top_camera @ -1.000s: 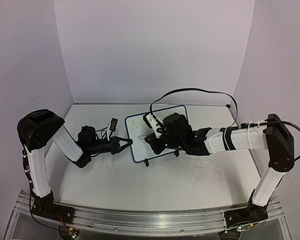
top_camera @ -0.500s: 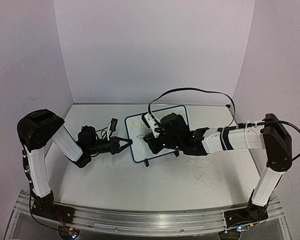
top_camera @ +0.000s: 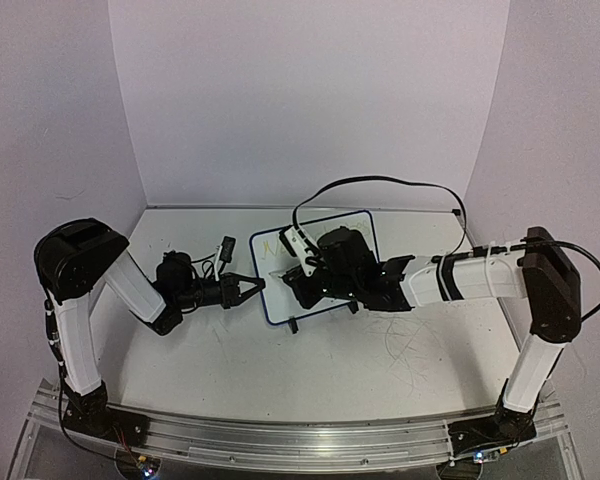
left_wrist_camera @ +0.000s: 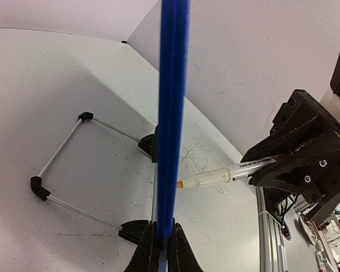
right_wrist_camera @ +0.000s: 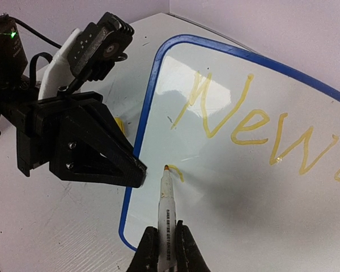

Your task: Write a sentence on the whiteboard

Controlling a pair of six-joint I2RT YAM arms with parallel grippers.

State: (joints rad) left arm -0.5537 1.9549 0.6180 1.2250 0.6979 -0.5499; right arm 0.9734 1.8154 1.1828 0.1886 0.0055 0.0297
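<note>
Two claws, each closed on something: your left claw (left_wrist_camera: 163,252) pinches the left edge of the small, blue-framed rectangular whiteboard (right_wrist_camera: 260,192), which stands tilted on the scuffed white desk (top_camera: 280,375) — your right claw (right_wrist_camera: 166,249) clamps a slim, clear-barrelled, yellow-tipped marker (right_wrist_camera: 165,207). Its tip meets the board just below the pale yellow handwritten sentence (right_wrist_camera: 243,122) — "New" is legible — beside a short yellow stroke.
</note>
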